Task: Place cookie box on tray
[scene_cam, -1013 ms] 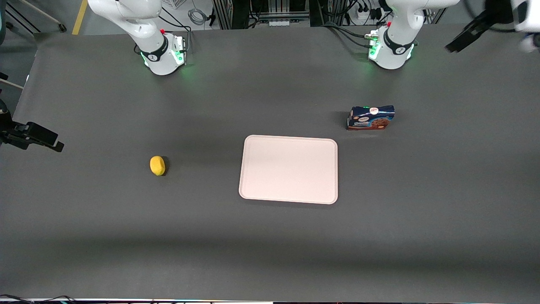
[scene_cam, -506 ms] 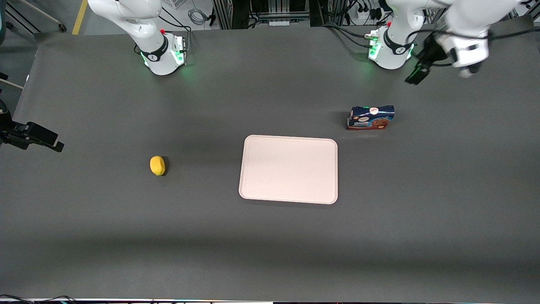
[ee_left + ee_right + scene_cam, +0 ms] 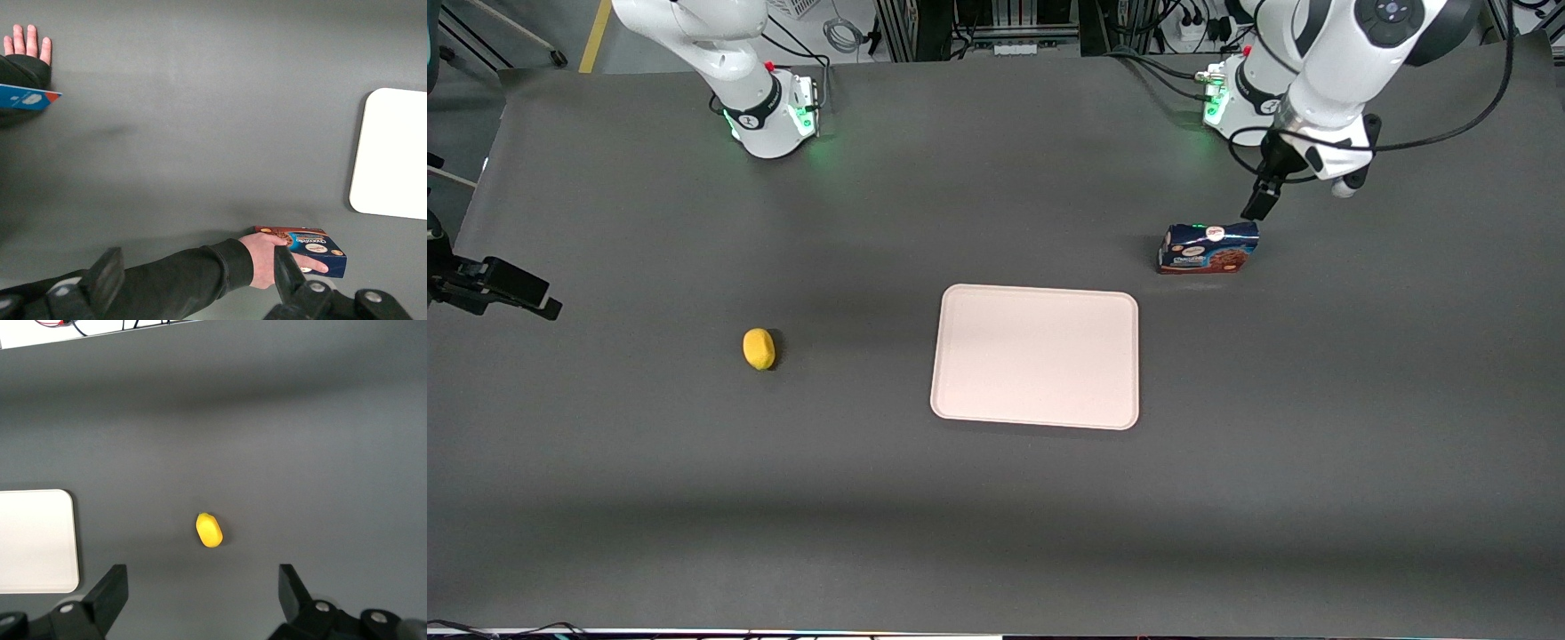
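So, biggest first: the dark grey desk [image 3: 694, 498] takes up nearly the whole front view. The left arm [image 3: 1343, 71] bends out from its base and points its wrist steeply down at the desk, tipped a bit toward the parked arm's end.

The tray [image 3: 1035, 356] lies flat around the middle of the desk, with nothing on it.

The left gripper [image 3: 1258, 203] hangs just above the end of the cookie box [image 3: 1208, 247] that faces the working arm's end of the desk. Its jaws are spread wide in the left wrist view and hold nothing. I can't tell from the front view whether a fingertip is grazing the top of the box or is just over it.

The box sits on the desk, off the tray. It's farther from the front camera than the tray and more toward the working arm's end, with a clear strip of desk between the two.

In the left wrist view, a person's hand [image 3: 270, 257] in a dark sleeve rests on the box. A second hand [image 3: 27, 43] lies flat on the desk well away, next to a blue card [image 3: 27, 99].

Smallest thing is a yellow lump [image 3: 758, 348], lying by itself toward the parked arm's end.
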